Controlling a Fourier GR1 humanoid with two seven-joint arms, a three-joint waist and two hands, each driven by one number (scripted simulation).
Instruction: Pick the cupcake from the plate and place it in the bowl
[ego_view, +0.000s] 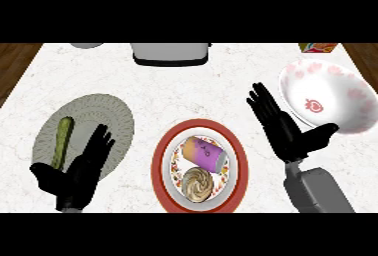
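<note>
The cupcake (198, 183), beige with a swirled top, sits on the near part of a red-rimmed plate (161, 165) at the counter's front middle. A purple and orange can-like object (202, 152) lies on the same plate just behind it. A white bowl (328, 97) with red markings stands at the right. My right hand (284, 127) is open, fingers straight, between the plate and the bowl, holding nothing. My left hand (77, 170) rests open at the lower left.
A grey round mat (103, 120) at the left carries a green cucumber-like stick (62, 140), partly under my left hand. A grey appliance (170, 52) stands at the back edge. A colourful box (319, 47) shows at the back right.
</note>
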